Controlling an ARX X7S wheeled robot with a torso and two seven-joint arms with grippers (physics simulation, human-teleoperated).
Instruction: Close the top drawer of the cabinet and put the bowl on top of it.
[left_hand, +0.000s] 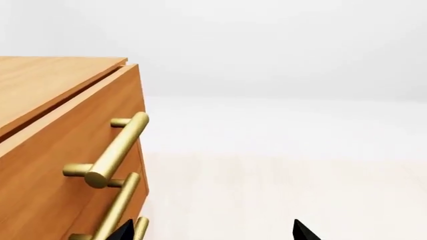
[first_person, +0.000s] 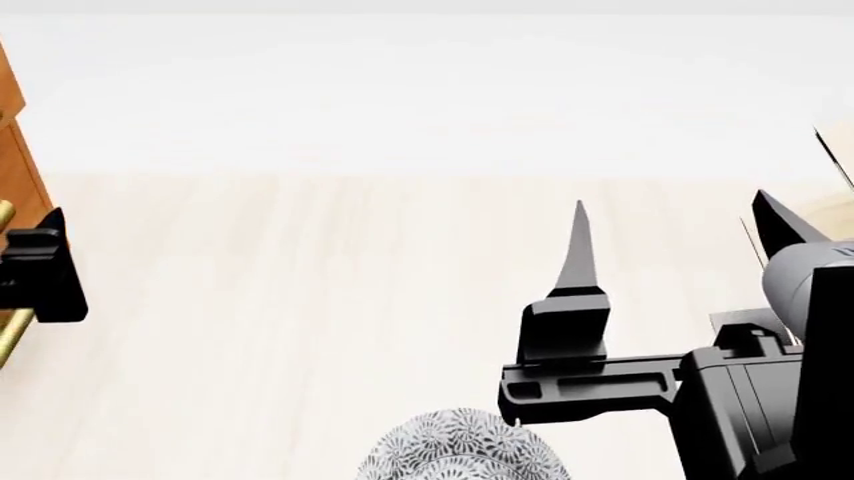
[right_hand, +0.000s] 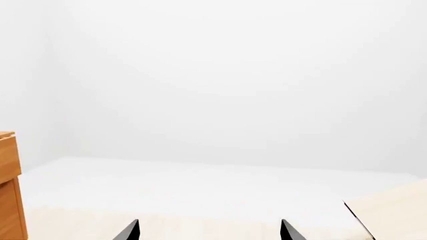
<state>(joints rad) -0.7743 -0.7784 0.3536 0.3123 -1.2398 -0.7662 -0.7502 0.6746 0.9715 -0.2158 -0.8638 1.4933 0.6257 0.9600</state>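
Here I see pale wood floor (first_person: 334, 300) meeting white wall (right_hand: 233, 75); cabinet (left_hand: 53, 150) at left; both my grippers, left gripper (left_hand: 213, 232) and right gripper (right_hand: 208, 231), spread wide, empty.

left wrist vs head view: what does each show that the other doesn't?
Left wrist only: the cabinet's top surface, the top drawer standing out slightly from the cabinet, its whole brass handle, and the handle below.
Head only: the bowl at the bottom edge and the right gripper, fingers apart.
Both: the cabinet at the left, pale floor, parts of the left gripper.
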